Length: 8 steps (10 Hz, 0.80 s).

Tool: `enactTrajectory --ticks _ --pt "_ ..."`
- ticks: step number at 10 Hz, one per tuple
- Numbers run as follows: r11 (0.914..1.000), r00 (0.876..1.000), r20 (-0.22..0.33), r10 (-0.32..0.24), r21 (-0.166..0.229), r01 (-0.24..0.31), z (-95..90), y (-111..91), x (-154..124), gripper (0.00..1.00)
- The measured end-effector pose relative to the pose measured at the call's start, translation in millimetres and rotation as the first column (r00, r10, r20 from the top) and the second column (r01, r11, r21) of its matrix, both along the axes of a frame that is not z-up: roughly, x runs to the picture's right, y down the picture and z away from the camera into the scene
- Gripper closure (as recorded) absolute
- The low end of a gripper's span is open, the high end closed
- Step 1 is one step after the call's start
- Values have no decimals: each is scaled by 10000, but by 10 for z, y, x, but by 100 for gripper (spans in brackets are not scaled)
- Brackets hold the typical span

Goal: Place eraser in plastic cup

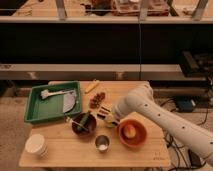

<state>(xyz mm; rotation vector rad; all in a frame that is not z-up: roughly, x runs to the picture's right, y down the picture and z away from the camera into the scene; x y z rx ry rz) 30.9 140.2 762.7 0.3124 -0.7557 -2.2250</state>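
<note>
The small black shape with pale stripes just right of the dark bowl is part of my open gripper. Close in front of it, a bit of the yellow-green plastic cup [109, 122] shows, mostly covered by my gripper. The gripper [113, 118] hangs at the end of the white arm [150, 112], which reaches in from the right. It sits over the table between the dark bowl and the orange bowl.
A green tray [34, 111] with a utensil stands at the left. A dark bowl [83, 125] holding a stick, a metal cup [102, 143], an orange bowl [132, 134] and a white cup [37, 145] crowd the front. Brown bits [97, 98] and a yellow piece [91, 87] lie further back.
</note>
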Motion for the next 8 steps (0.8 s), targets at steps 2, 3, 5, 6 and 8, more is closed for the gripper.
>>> enactTrajectory --ticks 2,3,5,6,8 --pt "10000 10000 -7 -62 43 62 2 -7 -9 20" --pt "9999 10000 -19 -72 69 73 0 -16 -6 20" --pt "10000 10000 -72 -4 11 4 -10 -58 12 20" --pt "9997 9996 -214 208 -157 -211 -28 -101 35 20" --pt "9939 9932 -714 915 -554 -955 -70 -251 94 20"
